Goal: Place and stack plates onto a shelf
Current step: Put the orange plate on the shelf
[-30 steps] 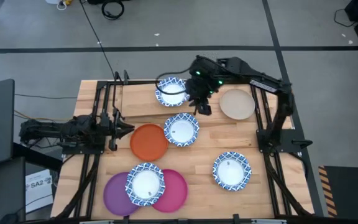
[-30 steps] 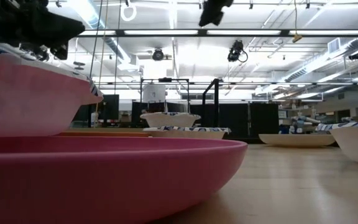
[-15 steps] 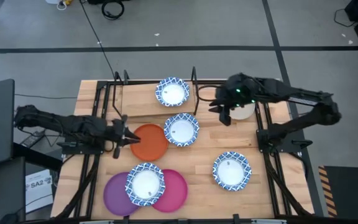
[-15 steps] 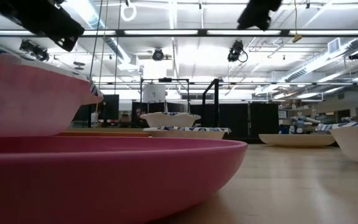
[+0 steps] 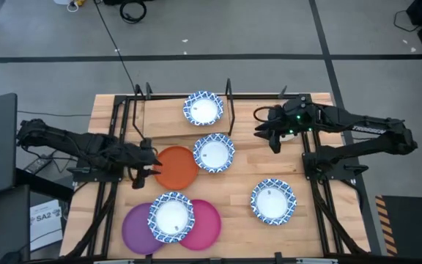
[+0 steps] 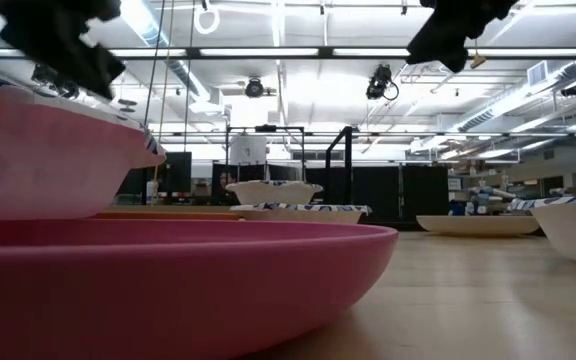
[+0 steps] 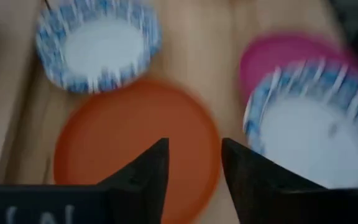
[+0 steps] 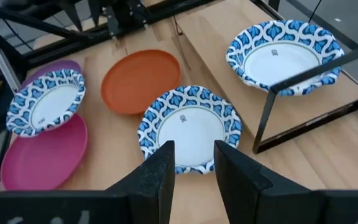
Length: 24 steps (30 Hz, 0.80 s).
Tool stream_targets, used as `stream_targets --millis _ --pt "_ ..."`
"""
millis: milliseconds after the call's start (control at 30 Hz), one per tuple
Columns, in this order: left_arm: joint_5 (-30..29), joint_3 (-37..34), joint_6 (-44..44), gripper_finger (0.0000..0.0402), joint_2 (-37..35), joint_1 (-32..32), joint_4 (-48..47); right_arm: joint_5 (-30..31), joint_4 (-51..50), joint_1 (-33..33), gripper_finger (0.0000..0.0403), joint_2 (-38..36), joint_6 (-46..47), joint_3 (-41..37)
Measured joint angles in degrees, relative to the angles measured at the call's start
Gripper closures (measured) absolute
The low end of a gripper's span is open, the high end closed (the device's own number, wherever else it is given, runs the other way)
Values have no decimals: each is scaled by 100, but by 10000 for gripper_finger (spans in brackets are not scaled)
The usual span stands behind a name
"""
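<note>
I have the left gripper [image 5: 151, 165] at the left edge of the orange plate [image 5: 176, 166], a little left of centre in the high view. My left wrist view shows its two dark fingers [image 7: 146, 174] spread with a clear gap, nothing between them, hanging well above that plate. The right gripper [image 5: 266, 133] hovers at upper right, beside the shelf [image 5: 167, 117]; its fingers [image 8: 160, 171] stand partly apart and empty, looking down on the blue-and-white plate [image 5: 213, 152] at mid-frame.

One patterned plate [image 5: 202, 108] already sits on the shelf board at upper centre. Another patterned plate [image 5: 272, 200] lies alone at lower right. At lower left a fourth patterned plate [image 5: 171, 215] rests on top of a purple plate [image 5: 136, 229] and a pink plate [image 5: 209, 224], overlapping both.

I judge these plates light and stiff, probably paper or thin plastic. The patterned ones have fluted, upturned rims and plain white wells; the orange one looks smooth, matte and shallower. Light plates may slide on the wooden table [image 5: 310, 227] when nudged, so I would pinch the raised rim from the side, one finger under the lip and one inside. The orange plate's low edge gives less to catch, so I expect a slip there if I come in too flat.

The low view shows mostly the pink rim up close.
</note>
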Motion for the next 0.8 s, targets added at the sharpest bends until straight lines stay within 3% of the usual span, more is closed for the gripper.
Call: stream_targets --millis 100,500,800 --pt "125 -7 413 233 262 -117 -433 139 28 0 285 -87 86 -134" --pt "151 -17 527 241 1534 -744 -379 292 227 -2 285 -85 82 -276" --pt "-209 -17 530 241 2302 -823 -372 292 215 -2 285 -84 72 -276"
